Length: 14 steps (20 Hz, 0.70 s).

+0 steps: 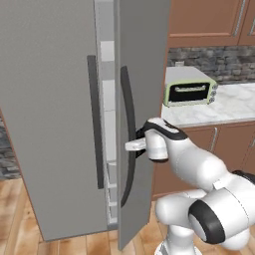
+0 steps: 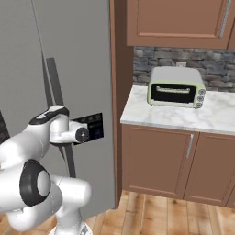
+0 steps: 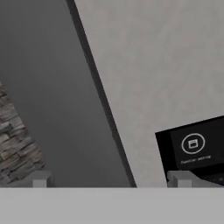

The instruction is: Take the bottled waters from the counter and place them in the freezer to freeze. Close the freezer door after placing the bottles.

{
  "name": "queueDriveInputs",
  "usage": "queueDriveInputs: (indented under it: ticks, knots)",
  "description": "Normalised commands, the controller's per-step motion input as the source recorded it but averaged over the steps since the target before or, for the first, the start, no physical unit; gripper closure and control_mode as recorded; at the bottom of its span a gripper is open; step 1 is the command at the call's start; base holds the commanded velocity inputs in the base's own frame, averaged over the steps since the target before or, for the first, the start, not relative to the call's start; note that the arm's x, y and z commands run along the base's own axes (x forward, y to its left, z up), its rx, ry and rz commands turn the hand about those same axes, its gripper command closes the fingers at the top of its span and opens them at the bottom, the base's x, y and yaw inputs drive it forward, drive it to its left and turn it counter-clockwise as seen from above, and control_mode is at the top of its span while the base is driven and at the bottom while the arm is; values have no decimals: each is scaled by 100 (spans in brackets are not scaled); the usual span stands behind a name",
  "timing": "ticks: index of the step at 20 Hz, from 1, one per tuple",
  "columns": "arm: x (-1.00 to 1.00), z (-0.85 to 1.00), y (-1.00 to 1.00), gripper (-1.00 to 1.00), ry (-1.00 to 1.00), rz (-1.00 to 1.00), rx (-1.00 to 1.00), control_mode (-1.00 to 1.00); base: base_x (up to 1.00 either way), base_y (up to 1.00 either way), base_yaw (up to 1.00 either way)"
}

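Observation:
The freezer (image 1: 50, 99) is a tall grey two-door unit. Its right door (image 1: 144, 60) stands ajar, and white inner shelves (image 1: 107, 99) show in the gap between the doors. My gripper (image 1: 128, 146) is at the right door's long dark curved handle (image 1: 128, 114), about mid-height. In the hand view my gripper (image 3: 110, 179) is open, fingertips (image 3: 41, 179) wide apart, facing grey door surface with a dark slanted edge (image 3: 100, 96) between them and a black display panel (image 3: 197, 146) at the right. The marble counter (image 2: 183, 117) lies to the right. The bottled waters are out of view.
A pale green toaster oven (image 2: 176, 88) stands on the counter against the stone backsplash (image 2: 183, 57). Brown wooden cabinets (image 2: 160, 160) sit below and above the counter. The floor (image 2: 160, 215) is wood planks. My own arm (image 1: 199, 169) crosses in front of the lower cabinets.

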Motion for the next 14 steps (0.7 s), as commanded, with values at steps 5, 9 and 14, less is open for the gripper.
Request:
queueDriveInputs:
  ticks: [5, 9, 14]
  knots:
    - [10, 1, 4, -100, 3, -3, -6, -100, 0, 0, 0]
    - [19, 11, 12, -100, 14, -5, -14, -100, 0, 0, 0]
    - [28, 18, 21, -100, 18, -7, -16, -100, 0, 0, 0]
